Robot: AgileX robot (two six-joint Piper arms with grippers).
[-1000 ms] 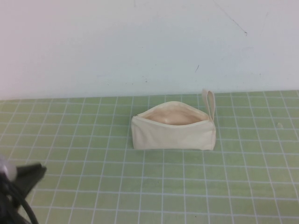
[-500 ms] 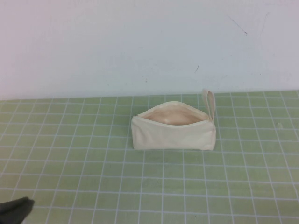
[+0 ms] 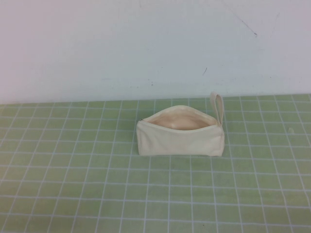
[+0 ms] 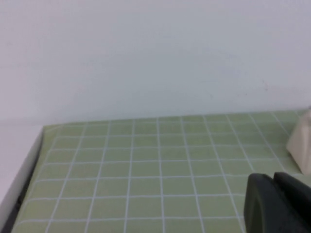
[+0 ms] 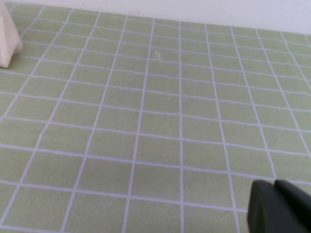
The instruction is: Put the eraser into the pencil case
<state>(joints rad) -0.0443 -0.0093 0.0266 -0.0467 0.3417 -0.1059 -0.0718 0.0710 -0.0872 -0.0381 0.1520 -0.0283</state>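
Note:
The cream pencil case (image 3: pixel 180 137) stands on the green grid mat in the middle of the high view, its zip open and the beige lining showing, with a loop strap (image 3: pixel 217 108) at its right end. Its edge shows in the left wrist view (image 4: pixel 302 144) and its corner in the right wrist view (image 5: pixel 8 44). The eraser is not in view. My left gripper (image 4: pixel 273 179) is shut and empty, high over the mat to the left of the case. My right gripper (image 5: pixel 274 185) is shut and empty over the mat to the right of the case. Neither gripper shows in the high view.
The green grid mat (image 3: pixel 87 184) covers the table up to a white wall (image 3: pixel 146 43) behind. The mat's left edge and a white border (image 4: pixel 19 179) show in the left wrist view.
The left arm, at the lower left of the high view a second ago, has drawn back out of that view. The pencil case has not moved.

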